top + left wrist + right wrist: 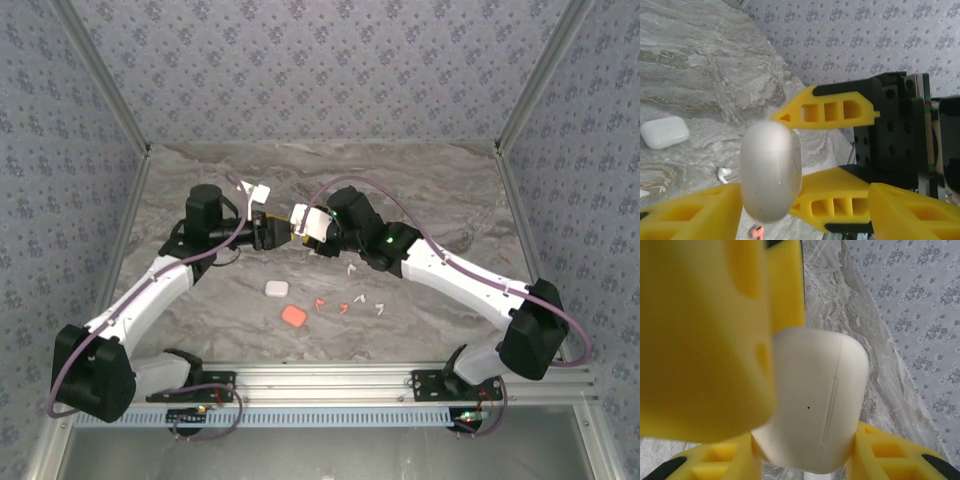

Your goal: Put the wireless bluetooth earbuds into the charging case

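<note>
Earbuds (350,268) lie scattered on the marble table (440,200), near 2 closed cases, 1 white (277,288) and 1 orange (293,316). The right gripper (305,222) clamps a charging case (810,400) above mid-table. The left gripper (278,230) stands parted, 1 finger (690,215) against it. Floral wallpaper (320,70) surrounds the table.

- Grey-blue floral-patterned walls (320,60) are enclosing the table (450,190) on its left, far and right sides.
- The grey, marble-veined table is lying under soft, even light.
- Silver metal posts (101,75) are running up the far corners.
- A slotted aluminium rail (330,380) is spanning the near edge.
</note>
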Motion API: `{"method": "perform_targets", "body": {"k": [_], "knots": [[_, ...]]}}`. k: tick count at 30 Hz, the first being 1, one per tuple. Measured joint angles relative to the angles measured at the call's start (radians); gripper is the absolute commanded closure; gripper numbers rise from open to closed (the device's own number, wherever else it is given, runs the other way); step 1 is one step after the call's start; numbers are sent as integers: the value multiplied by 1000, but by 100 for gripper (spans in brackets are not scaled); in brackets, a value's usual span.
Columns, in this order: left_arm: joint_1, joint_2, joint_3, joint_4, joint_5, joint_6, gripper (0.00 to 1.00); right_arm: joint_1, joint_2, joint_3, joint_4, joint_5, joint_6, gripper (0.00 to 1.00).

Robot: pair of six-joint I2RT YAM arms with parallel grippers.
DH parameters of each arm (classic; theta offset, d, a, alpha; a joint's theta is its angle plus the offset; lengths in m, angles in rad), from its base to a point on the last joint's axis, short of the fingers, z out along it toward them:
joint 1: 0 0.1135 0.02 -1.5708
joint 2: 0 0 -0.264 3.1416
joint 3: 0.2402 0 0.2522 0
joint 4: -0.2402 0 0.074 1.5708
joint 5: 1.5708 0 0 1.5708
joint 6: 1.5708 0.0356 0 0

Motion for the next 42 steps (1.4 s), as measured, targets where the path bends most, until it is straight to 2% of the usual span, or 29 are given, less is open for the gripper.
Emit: {"method": "perform_targets", "body": {"k": [8, 16, 18, 22, 27, 31, 36, 42], "knots": [[-3, 25, 6, -4, 2, 11, 68, 7, -10, 0, 0, 1, -11, 58], [-10, 35, 9, -3, 2, 2, 80, 6, -17, 3, -23, 1, -15, 55], [-14, 35, 9, -2, 2, -5, 82, 6, -19, 8, -39, 0, -14, 52], [-27, 35, 9, 21, -1, -5, 86, -5, -28, 25, -83, -20, -2, 36], [-45, 29, -6, 104, -40, -3, 94, -61, -86, 25, -137, -123, 65, 20], [-87, -18, -78, 191, -114, 26, 99, -183, -181, 6, -117, -272, 187, 12], [-164, -82, -164, 341, -208, 85, 100, -323, -288, -108, 19, -455, 408, 6], [-214, -100, -222, 502, -286, 131, 100, -349, -295, -201, 172, -561, 618, 4]]}}
